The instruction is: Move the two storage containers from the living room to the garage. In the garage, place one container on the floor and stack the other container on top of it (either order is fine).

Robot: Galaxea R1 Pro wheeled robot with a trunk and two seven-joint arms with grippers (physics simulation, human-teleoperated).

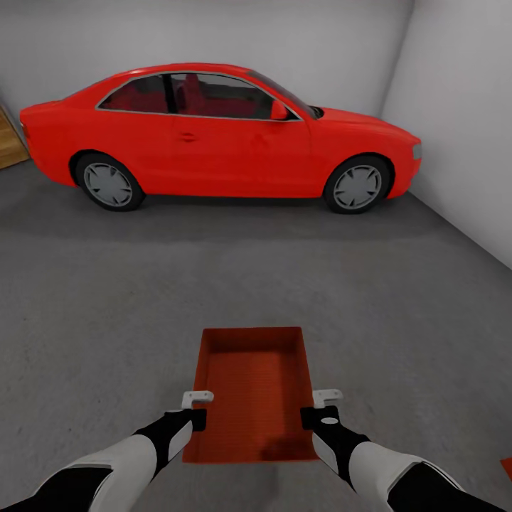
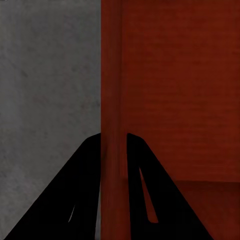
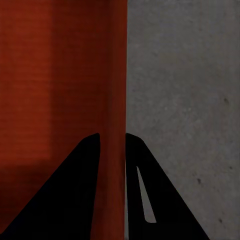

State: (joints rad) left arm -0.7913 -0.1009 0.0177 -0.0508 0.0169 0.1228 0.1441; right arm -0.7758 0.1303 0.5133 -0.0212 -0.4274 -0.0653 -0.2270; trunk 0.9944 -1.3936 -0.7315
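One orange-red storage container lies lengthwise in front of me over the grey concrete garage floor. My left gripper is shut on its left wall near the close end, and my right gripper is shut on its right wall. In the left wrist view the black fingers straddle the container's wall. The right wrist view has the fingers pinching the opposite wall. Whether the bin rests on the floor or hangs just above it I cannot tell. An orange-red sliver shows at the lower right edge.
A red car is parked across the far side, along the white back wall. A white side wall runs down the right. A wooden surface shows at the far left. Open concrete lies between me and the car.
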